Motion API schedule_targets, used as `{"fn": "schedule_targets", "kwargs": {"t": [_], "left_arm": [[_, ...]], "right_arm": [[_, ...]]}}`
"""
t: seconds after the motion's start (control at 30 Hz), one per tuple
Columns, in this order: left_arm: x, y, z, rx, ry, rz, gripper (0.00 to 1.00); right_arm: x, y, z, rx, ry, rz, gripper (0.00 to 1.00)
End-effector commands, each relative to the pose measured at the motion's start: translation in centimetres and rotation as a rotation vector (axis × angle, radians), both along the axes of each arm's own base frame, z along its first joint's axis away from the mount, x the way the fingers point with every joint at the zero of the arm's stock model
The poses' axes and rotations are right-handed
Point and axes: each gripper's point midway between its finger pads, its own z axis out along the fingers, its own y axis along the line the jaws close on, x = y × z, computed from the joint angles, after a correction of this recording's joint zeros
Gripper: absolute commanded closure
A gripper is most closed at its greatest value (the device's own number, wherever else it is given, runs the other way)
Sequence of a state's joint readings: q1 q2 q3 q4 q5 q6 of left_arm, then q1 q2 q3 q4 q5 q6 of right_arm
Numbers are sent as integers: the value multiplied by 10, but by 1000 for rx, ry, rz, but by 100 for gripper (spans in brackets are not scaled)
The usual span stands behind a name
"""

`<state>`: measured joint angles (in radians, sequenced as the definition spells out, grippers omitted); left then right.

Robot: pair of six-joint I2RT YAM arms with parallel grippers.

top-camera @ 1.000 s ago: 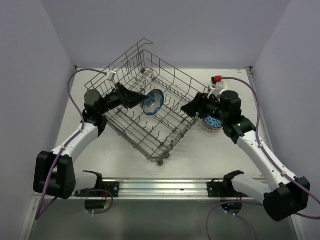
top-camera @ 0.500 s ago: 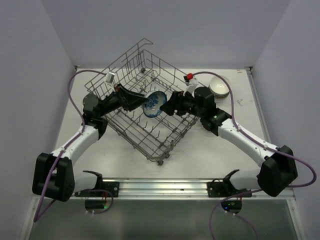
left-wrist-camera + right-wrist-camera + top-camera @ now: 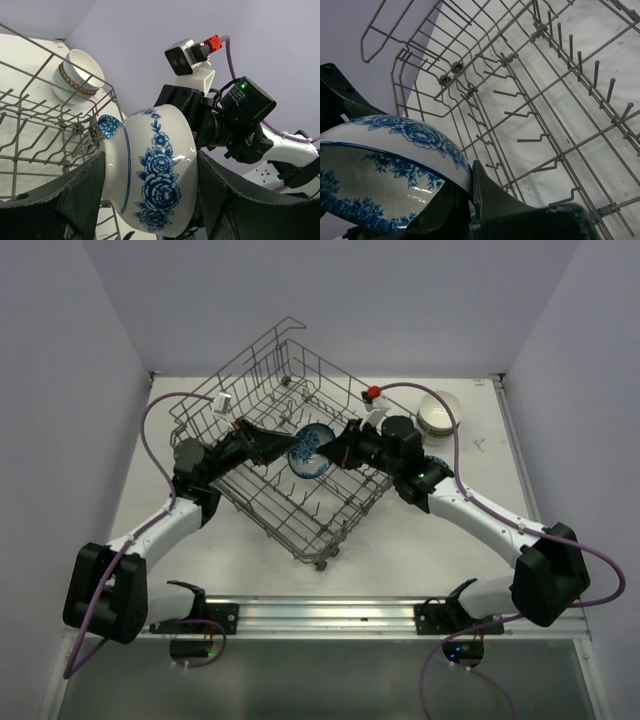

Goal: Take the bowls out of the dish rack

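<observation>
Holding, left claw [image 3: 284, 443]: blue-flowered bowl [image 3: 155, 170] pinched across its body between both fingers, tipped on its side, rim turned toward the right arm.
Right claw [image 3: 471, 194]: pressed together on the rim of the same bowl.
Bowl position: lifted over the middle of the dish rack [image 3: 300, 510], shared between the two claws.
Dish rack: grey wire, set corner-on to the arms on the desk [image 3: 400, 550].
Stacked bowls [image 3: 437, 413]: upright on the desk, just beyond the rack's right side.
Patterned bowl [image 3: 106, 127]: blue-and-white, beside the rack, mostly hidden.
</observation>
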<state>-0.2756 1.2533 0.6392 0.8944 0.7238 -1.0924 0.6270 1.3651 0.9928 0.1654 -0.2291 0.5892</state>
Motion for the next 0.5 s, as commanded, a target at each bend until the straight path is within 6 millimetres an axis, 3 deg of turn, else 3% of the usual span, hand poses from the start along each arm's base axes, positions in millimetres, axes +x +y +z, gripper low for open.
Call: {"fn": "schedule_targets", "kwargs": {"t": [0.0, 0.03, 0.07, 0.1, 0.13, 0.17, 0.2, 0.27, 0.33, 0.47], "left_arm": [[-18, -8, 5, 56, -161, -60, 54], [-16, -7, 3, 102, -216, -43, 37], [-10, -6, -12, 164, -161, -30, 29], [-5, -3, 0, 207, -208, 4, 24], [9, 4, -1, 306, -295, 94, 12], [13, 10, -20, 398, -239, 123, 6], [15, 16, -5, 447, -294, 179, 0], [22, 27, -15, 581, -313, 274, 0], [25, 43, -6, 654, -362, 379, 0], [26, 58, -8, 773, -379, 488, 0]], "right_arm": [[23, -25, 37, 54, -53, -178, 100], [19, -28, 45, 57, -69, -185, 100], [20, -33, 49, 44, -83, -199, 100], [17, -38, 46, 13, -68, -211, 100], [15, -44, 52, -4, -85, -224, 100], [16, -52, 61, -16, -100, -257, 100], [13, -59, 55, -56, -80, -271, 100], [14, -78, 65, -102, -115, -343, 100], [13, -100, 59, -193, -116, -414, 100], [17, -158, 57, -264, -111, -603, 100]]}}
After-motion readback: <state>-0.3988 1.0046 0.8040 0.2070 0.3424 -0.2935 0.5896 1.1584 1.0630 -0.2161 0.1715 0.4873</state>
